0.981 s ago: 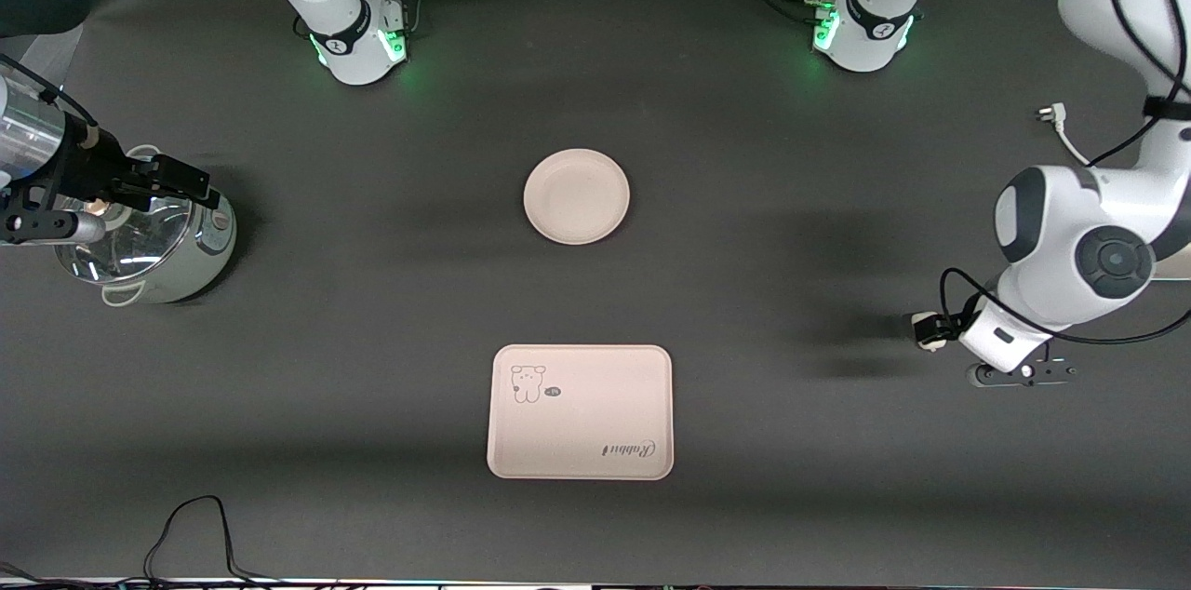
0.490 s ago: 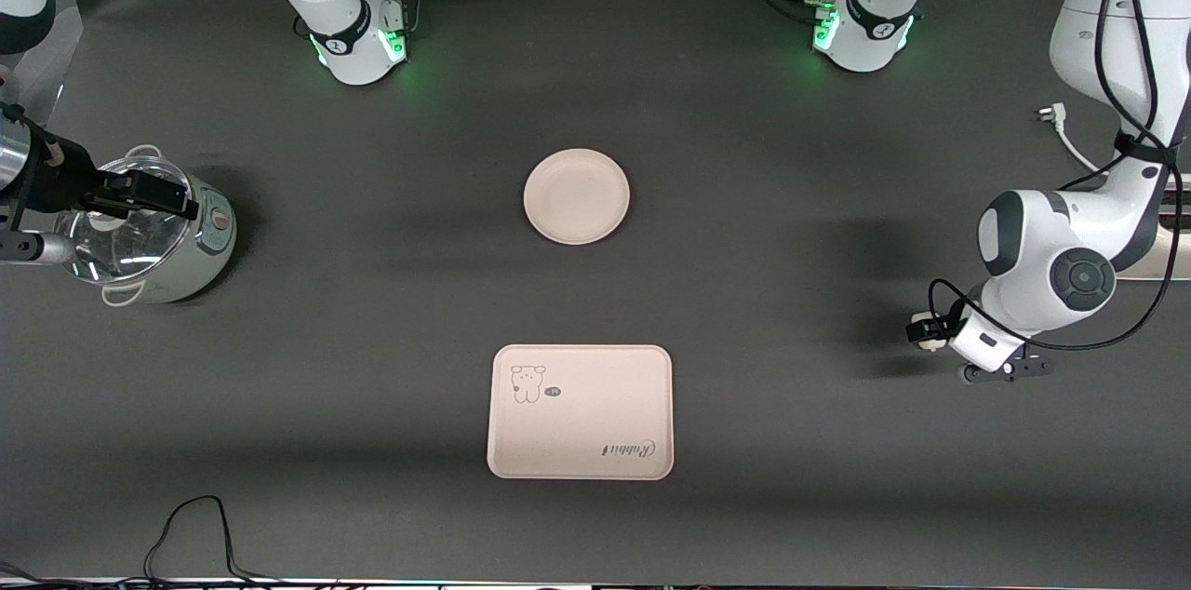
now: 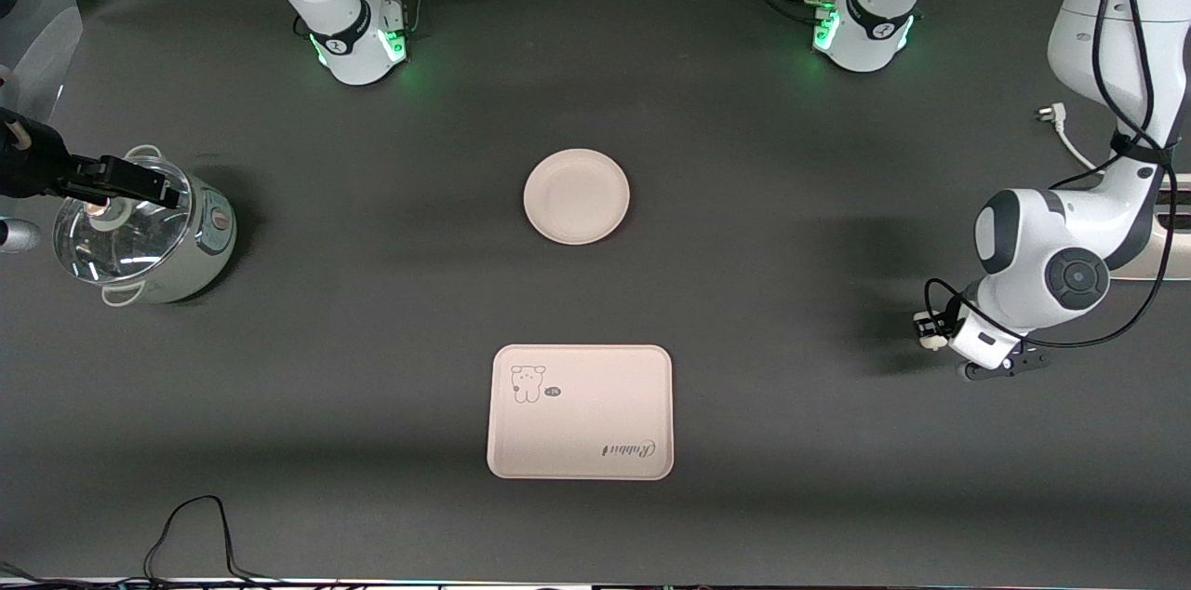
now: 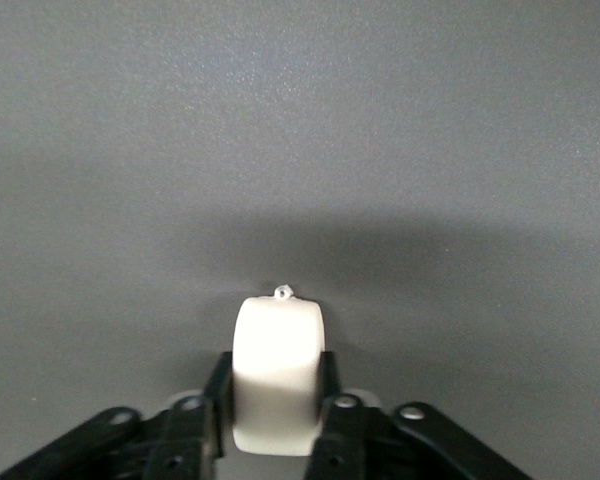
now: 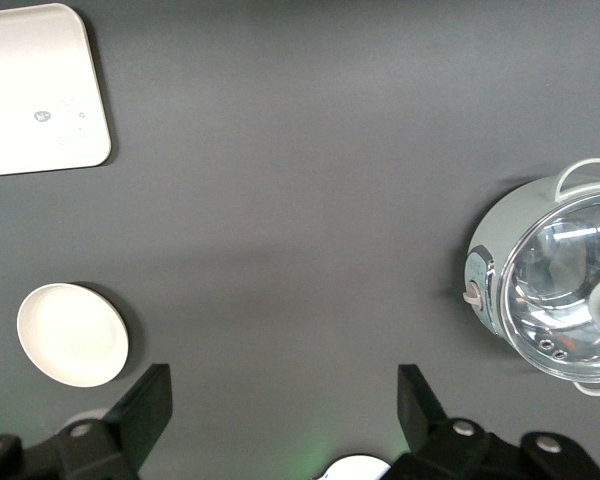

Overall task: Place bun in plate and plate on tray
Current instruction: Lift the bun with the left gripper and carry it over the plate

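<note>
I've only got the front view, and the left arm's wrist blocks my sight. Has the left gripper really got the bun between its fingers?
Observer: Yes. In the left wrist view the bun sits between the fingers of the left gripper, which press on both its sides.
Operator: And the right gripper, open or shut?
Observer: Open. The right wrist view shows the right gripper with its fingers wide apart and nothing held between them.
Operator: From here it looks to be right over the pot.
Observer: Not quite. In the right wrist view the pot lies off to one side of the fingers, not between them.
</note>
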